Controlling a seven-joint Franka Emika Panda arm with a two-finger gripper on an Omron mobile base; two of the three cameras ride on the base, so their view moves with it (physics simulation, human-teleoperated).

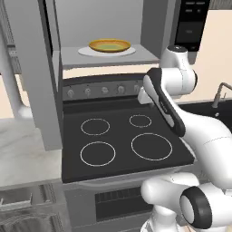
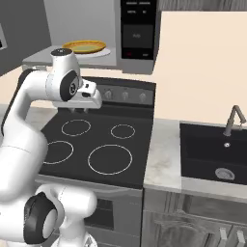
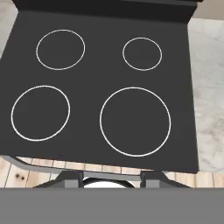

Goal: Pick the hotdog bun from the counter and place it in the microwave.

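Note:
The hotdog bun is out of view. The microwave (image 1: 149,27) hangs open above the stove, its tall grey door (image 1: 31,68) swung out to the left and its black control panel (image 2: 137,29) on the right. Inside, a flat yellow-orange dish (image 1: 109,45) rests on the white round tray (image 1: 86,51). My gripper (image 3: 111,178) hovers over the black stovetop (image 3: 92,74), pointing down at it, open with nothing between its fingers. In the right base view the gripper (image 2: 81,109) is above the back left burners. The marbled counter (image 2: 164,154) flanks the stove.
A black sink (image 2: 212,149) with a grey faucet (image 2: 235,118) is set into the counter right of the stove. A row of knobs (image 1: 104,89) runs along the stove's back panel. More counter (image 1: 22,149) lies left of the stove, below the open door.

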